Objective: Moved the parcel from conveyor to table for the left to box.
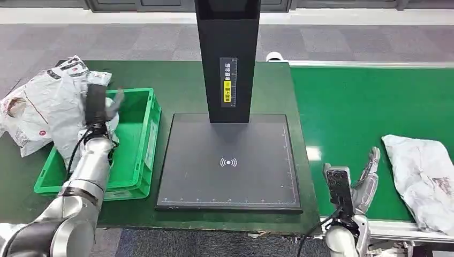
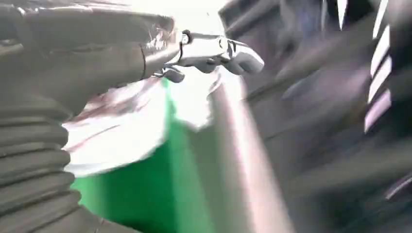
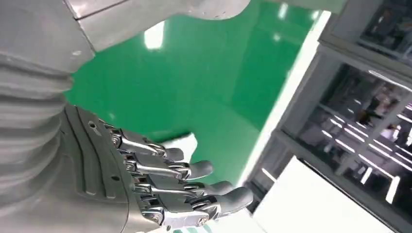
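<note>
Scanner post (image 1: 228, 59): black column at the table's (image 1: 176, 80) far-middle, with a vertical strip label, white characters above a yellow patch, too small to read. Black scan pad (image 1: 229, 163) below it has a white wireless icon in the centre and ruler ticks along its edges.

Parcel (image 1: 425, 179): white crumpled poly bag on the green conveyor (image 1: 364, 107), near its right edge, just right of the right hand (image 1: 367, 179). Right hand stands upright over the conveyor's near edge, fingers apart, holding nothing.

Green crate (image 1: 136, 144) sits at the table's left side. White printed bags (image 1: 45, 104) are piled over its far-left corner; print unreadable. Left hand (image 1: 110, 107) is over the crate next to that pile, fingers extended; wrist view is motion-blurred, so can't tell if it holds anything.
</note>
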{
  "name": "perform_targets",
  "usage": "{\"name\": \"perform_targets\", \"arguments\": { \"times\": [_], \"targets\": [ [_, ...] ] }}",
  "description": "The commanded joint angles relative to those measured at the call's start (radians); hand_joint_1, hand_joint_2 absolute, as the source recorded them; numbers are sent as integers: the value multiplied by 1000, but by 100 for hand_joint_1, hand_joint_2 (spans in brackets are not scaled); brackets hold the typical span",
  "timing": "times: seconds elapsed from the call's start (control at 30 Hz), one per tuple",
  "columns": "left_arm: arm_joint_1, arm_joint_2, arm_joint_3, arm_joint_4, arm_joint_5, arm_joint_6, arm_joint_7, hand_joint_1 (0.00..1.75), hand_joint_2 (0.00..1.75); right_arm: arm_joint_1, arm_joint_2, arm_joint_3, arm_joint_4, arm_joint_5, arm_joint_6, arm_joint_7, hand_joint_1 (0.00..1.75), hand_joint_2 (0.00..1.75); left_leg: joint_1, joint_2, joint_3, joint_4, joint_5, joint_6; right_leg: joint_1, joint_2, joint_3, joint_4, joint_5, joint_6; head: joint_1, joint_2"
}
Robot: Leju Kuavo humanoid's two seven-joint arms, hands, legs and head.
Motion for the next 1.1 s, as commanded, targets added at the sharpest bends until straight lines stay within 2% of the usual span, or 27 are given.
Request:
{"name": "perform_targets", "arguments": {
  "times": [0.03,0.23,0.27,0.3,0.4,0.47,0.53,0.57,0.63,0.73,0.83,0.93,1.1],
  "targets": [
    [129,-49,-119,-241,158,143,-16,0,0,-119,-61,-85,275,-45,-25,-61,0,175,0,-2,3,-2,0,1,-1,-1,4,-3,0,1,0,0],
    [147,-77,-205,-258,234,90,-36,0,0,-100,-64,-109,258,-16,-45,-38,0,175,0,-6,3,-2,0,1,0,-5,5,-3,-1,1,0,0],
    [157,-78,-231,-279,255,71,-35,0,175,-102,-69,-118,265,-7,-43,-31,0,175,0,-5,2,-1,0,1,1,-4,4,-2,-1,1,0,0],
    [174,-79,-272,-300,298,-46,-25,0,175,-96,-75,-127,267,8,-61,-21,0,175,0,-5,1,0,0,1,0,-4,3,-2,-1,1,0,0],
    [225,-115,-389,-323,342,-231,22,0,175,-78,-106,-162,286,99,-99,40,0,175,0,-6,2,-1,0,1,1,-5,5,-4,-1,1,0,0],
    [247,-137,-487,-278,348,-355,51,0,175,-77,-97,-275,285,310,-99,121,0,175,-1,-7,4,-3,0,1,0,-6,6,-4,-1,1,0,0],
    [248,-155,-511,-242,348,-340,23,0,175,-96,-90,-316,319,324,-99,86,0,175,-2,-11,3,-3,1,2,-1,-10,7,-4,-2,1,0,0],
    [246,-156,-539,-219,354,-373,32,0,175,-101,-82,-365,312,468,-99,163,0,175,-2,-12,4,-3,0,3,-1,-11,8,-5,-2,2,0,0],
    [253,-177,-576,-174,348,-398,36,0,175,-116,-102,-379,371,619,-99,290,0,175,-2,-11,3,-2,-1,4,-2,-11,8,-5,-3,4,0,0],
    [242,-226,-612,-82,365,-434,32,0,175,-161,-163,-354,550,756,-99,482,0,175,-2,-8,5,-3,-2,5,-3,-8,9,-5,-2,4,0,0],
    [217,-250,-624,-2,379,-439,26,0,175,-200,-191,-338,680,798,-99,575,0,175,-4,-9,3,-1,-2,5,-4,-9,7,-4,-2,4,0,0],
    [194,-254,-629,62,387,-434,15,0,175,-236,-213,-340,765,822,-40,650,0,175,-4,-7,1,-1,-2,6,-4,-7,5,-4,-2,5,0,0],
    [189,-250,-630,71,387,-433,12,0,175,-237,-227,-348,786,828,-2,686,0,175,-4,-5,2,-1,-3,5,-4,-5,5,-3,-2,5,0,0]
  ]
}}
